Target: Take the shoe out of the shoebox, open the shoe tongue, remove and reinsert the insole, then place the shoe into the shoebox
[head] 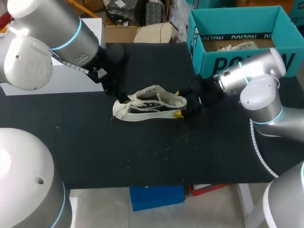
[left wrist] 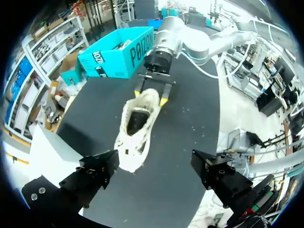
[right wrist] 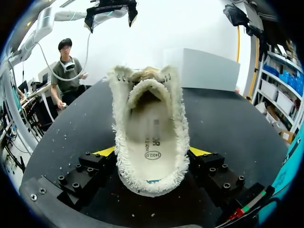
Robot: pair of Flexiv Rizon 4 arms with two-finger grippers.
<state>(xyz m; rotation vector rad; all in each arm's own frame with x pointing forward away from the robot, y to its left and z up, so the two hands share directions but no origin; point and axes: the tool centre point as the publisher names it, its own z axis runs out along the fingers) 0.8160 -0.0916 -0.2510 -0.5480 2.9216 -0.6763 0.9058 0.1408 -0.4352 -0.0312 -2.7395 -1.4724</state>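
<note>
Now, right gripper [right wrist: 152,151]: clenched on the heel of the shoe [head: 149,104], one yellow tip against each side, low by the sole.
Left gripper [left wrist: 154,166]: released, fingers spread wide, hanging above the toe end without touching it.
Shoe: out of the box, upright on its sole at mid-table, heel toward the right arm, toe toward the left.
Tongue [right wrist: 146,75]: seemingly at the far end of the opening, between the eyelet flaps; cannot tell how far back it is folded.
Insole [right wrist: 152,137]: lying flat inside, plain to see through the opening.
Step in hand, as a judgement: tongue and insole work, with the right arm as vice and the left as picker.
Doing it well: hold the heel firm with a slight downward press, so the shoe neither slides nor tips; bring the left fingers in from above, narrowed to fit the opening; pinch the tongue near its free edge and lift toward the toe.
Insole grip: take one edge and peel upward, not drag; stay off the right fingers at the heel.
Risk: fuzzy, soft upper, likely to give under the clamp or snag a fingertip.
Table [head: 95,152]: black top under the shoe.
Shoebox [head: 228,64]: open, behind the right arm, apart from the shoe.
</note>
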